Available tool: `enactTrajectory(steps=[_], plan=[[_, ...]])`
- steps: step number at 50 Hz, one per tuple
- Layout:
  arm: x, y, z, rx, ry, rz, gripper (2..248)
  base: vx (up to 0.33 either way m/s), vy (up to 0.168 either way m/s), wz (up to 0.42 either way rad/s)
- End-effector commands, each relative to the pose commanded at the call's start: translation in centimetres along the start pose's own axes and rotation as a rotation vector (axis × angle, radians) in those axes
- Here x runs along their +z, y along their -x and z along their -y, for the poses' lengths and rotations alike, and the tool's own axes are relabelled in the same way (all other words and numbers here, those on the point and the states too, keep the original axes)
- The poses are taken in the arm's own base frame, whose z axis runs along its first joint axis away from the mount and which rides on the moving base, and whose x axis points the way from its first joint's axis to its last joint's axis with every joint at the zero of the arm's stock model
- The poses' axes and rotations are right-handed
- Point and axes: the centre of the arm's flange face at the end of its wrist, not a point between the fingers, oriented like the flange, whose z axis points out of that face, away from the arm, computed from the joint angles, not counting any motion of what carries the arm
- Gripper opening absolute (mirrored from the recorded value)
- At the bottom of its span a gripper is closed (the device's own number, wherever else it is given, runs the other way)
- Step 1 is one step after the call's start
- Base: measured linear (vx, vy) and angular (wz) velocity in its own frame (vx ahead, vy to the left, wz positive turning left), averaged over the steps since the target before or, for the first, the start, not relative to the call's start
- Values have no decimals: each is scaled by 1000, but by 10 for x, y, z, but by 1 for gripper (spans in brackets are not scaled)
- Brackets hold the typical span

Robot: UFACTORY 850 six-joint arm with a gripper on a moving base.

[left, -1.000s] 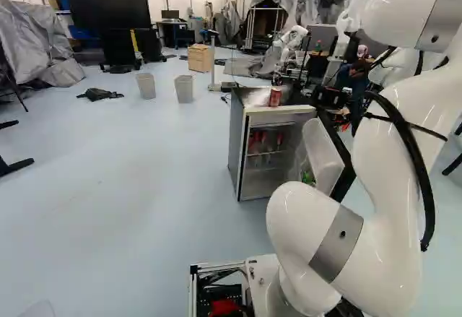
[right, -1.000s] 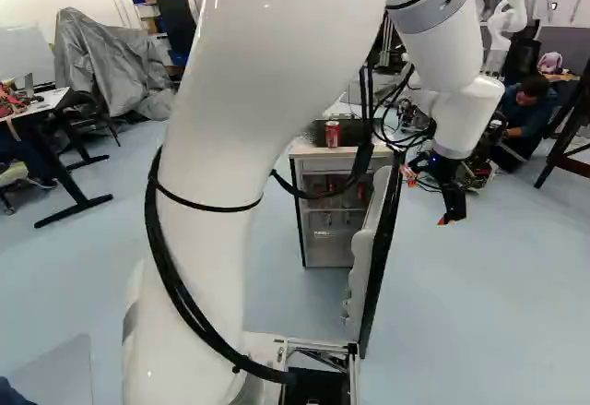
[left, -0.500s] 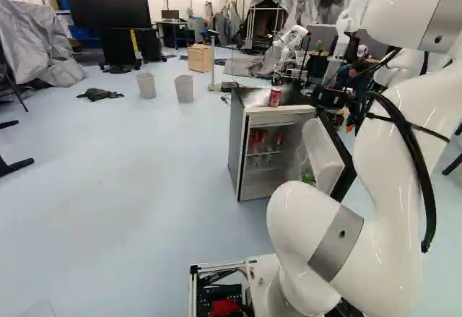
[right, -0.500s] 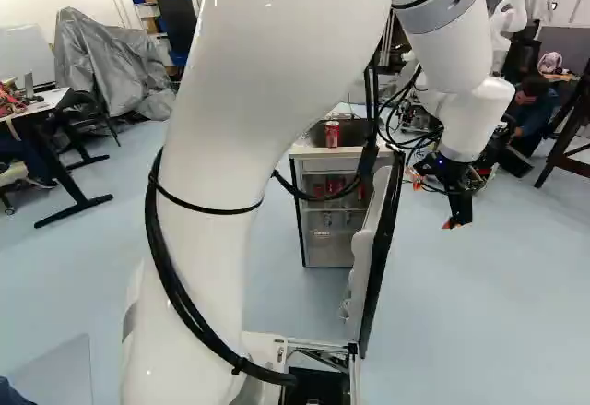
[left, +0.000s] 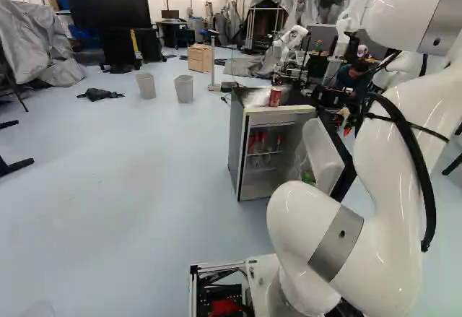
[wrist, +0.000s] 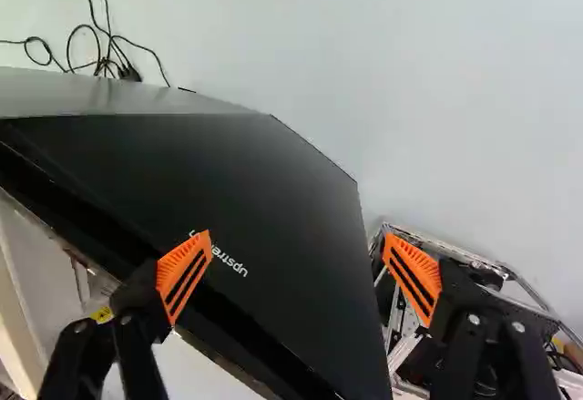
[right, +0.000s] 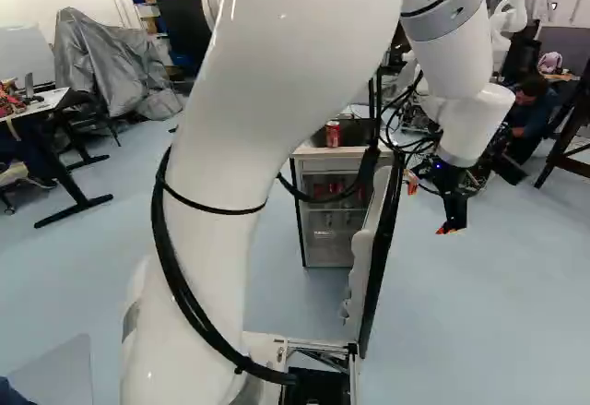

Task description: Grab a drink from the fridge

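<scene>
Inside the open fridge (left: 234, 140), red-topped bottles (left: 253, 143); near its door (right: 380, 262), the tool (right: 449, 230), fingers apart.

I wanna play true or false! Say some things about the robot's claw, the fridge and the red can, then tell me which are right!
1. The fridge door is closed. False: it is open.
2. A red can stands on top of the fridge. True.
3. The claw is gripping the red can. False: it is open and holds nothing.
4. The claw's pads are orange. True.
5. The claw is outside the fridge. True.
</scene>
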Motion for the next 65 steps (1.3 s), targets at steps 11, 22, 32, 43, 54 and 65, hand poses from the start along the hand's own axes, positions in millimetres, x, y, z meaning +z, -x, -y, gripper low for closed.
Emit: enactTrajectory(steps=[11,22,32,43,54,65], plan=[[17,-4,-2,4,7,22,247,0,0,0],[27,-6,-3,6,11,35,247,0,0,0],[28,-1,-1,1,13,41,247,0,0,0],[29,8,4,-9,15,51,247,0,0,0],[30,17,8,-20,17,61,247,0,0,0],[30,27,13,-31,20,70,247,0,0,0]])
